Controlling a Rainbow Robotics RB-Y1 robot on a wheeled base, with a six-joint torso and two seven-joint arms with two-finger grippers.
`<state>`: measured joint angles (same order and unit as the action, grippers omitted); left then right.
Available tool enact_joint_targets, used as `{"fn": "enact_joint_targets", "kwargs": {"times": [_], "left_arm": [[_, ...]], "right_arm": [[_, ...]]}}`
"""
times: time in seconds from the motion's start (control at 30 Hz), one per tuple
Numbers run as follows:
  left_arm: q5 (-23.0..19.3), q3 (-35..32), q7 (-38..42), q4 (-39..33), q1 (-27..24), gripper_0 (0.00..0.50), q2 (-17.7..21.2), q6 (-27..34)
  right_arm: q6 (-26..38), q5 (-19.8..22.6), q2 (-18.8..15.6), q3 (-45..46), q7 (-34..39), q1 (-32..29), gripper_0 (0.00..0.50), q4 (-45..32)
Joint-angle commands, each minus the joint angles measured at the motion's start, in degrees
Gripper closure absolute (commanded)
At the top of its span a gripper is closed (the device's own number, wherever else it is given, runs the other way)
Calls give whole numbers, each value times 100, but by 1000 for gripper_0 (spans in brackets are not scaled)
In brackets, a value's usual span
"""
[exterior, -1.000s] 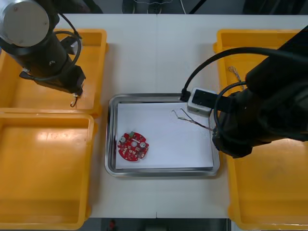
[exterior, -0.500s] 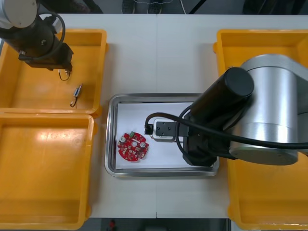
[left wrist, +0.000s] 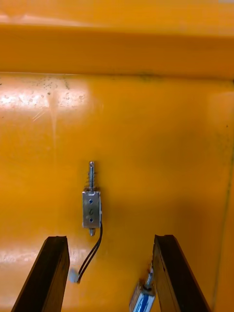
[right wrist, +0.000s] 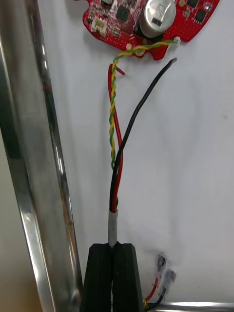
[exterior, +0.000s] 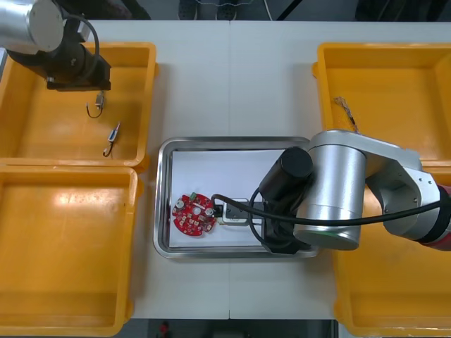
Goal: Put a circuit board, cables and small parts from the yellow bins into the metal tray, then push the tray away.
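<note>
Tray (exterior: 161,198) (white inside) with board (exterior: 195,214), cables (right wrist: 115,194)

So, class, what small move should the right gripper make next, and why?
Probably open the right gripper and release: it pinches the cables, whose ends already lie inside the metal tray beside the circuit board.

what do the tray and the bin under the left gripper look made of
Metal tray: probably polished steel, its rim mirror-bright; floor white, perhaps paper or paint. Yellow bin under the open left gripper: likely moulded plastic, glossy, with glare and fine scuffs.
</note>
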<state>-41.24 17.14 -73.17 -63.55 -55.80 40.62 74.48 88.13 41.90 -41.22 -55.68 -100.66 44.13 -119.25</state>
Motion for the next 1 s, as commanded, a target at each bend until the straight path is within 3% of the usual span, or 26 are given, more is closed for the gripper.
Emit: {"fn": "enact_joint_targets", "kwargs": {"times": [0.03, 0.27, 0.43, 0.5, 0.6, 0.63, 0.67, 0.8, 1.0], "left_arm": [[222, -167, -707, 273, -308, 0, -274, -347], [459, 193, -707, 511, -308, 0, -327, -681], [538, 229, -813, 730, -308, 0, -335, -865], [556, 273, -848, 801, -308, 0, -335, -900], [547, 308, -892, 897, -300, 0, -327, -997], [538, 308, -901, 924, -300, 0, -327, -1015], [512, 308, -918, 959, -300, 0, -327, -1024], [433, 378, -954, 1055, -300, 0, -335, -1094], [345, 624, -954, 1266, -300, 0, -335, -1305]], "right_arm": [[-226, -60, 17, -312, -217, 166, 500, 227], [-578, -341, -35, -690, -121, 139, 500, 385], [-595, -323, -35, -699, -77, 139, 500, 394], [-595, -350, -35, -699, -68, 139, 455, 394], [-595, -420, -35, -699, -68, 139, 314, 394], [-586, -429, -35, -699, -68, 139, 213, 385], [-595, -446, -35, -681, -59, 139, 157, 385], [-586, -455, -35, -584, -59, 139, 62, 367], [-560, -358, -35, -365, -59, 139, 46, 359]]}}
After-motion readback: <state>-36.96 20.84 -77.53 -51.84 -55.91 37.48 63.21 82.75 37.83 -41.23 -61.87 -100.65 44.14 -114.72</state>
